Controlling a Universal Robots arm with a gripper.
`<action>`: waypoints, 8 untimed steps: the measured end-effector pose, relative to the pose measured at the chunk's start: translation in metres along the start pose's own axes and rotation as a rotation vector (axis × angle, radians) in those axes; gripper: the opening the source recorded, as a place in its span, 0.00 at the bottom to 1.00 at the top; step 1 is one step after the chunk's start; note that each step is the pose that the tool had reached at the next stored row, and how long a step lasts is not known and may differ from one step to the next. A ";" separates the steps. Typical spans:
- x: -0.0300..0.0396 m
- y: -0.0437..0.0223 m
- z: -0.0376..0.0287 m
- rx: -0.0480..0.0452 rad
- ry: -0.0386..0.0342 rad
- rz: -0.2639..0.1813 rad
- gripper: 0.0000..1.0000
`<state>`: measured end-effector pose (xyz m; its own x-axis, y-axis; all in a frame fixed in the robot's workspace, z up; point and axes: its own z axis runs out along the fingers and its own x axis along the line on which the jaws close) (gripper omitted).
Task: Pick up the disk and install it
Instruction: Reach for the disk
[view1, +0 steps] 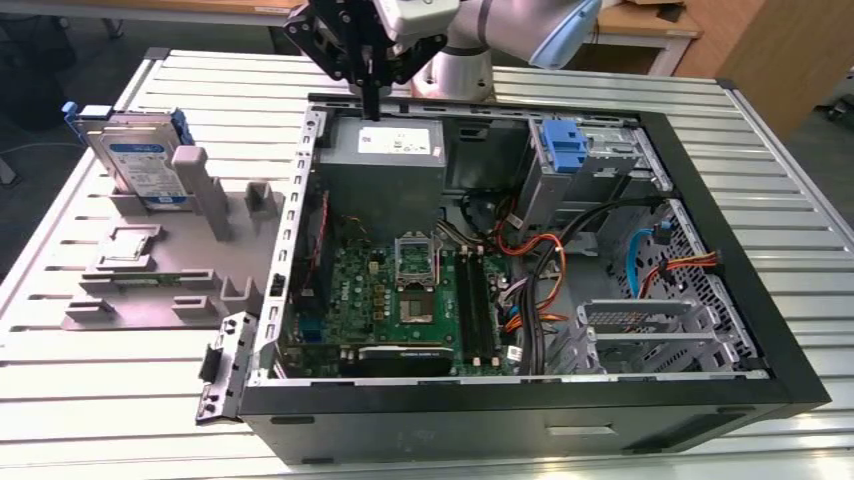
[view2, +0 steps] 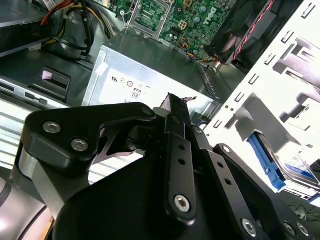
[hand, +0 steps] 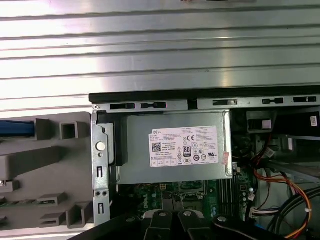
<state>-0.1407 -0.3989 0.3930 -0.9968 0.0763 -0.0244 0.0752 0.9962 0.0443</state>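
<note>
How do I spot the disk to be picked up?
On the exterior view's left of the open black computer case sits a grey plastic fixture. At its far end, the flat grey metal disk stands on edge. Alone there, it carries a white-and-blue label and blue side rails.

We saw bright, even overhead light: broad glare streaked the ribbed metal table (hand: 160, 50) just outside the power supply (hand: 175, 147), the motherboard (hand: 135, 195) beside that supply lay in soft shadow, and the black gripper (view2: 173, 107) above it caught only dull highlights.
</note>
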 end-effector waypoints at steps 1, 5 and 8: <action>0.0003 0.0000 0.0000 -0.0001 0.0000 0.000 0.10; 0.0043 -0.0003 -0.0001 0.0000 0.0000 0.000 0.10; 0.0050 -0.0004 -0.0001 0.0000 0.0000 0.000 0.10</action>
<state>-0.1457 -0.3989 0.3930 -0.9968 0.0763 -0.0245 0.0752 0.9962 0.0444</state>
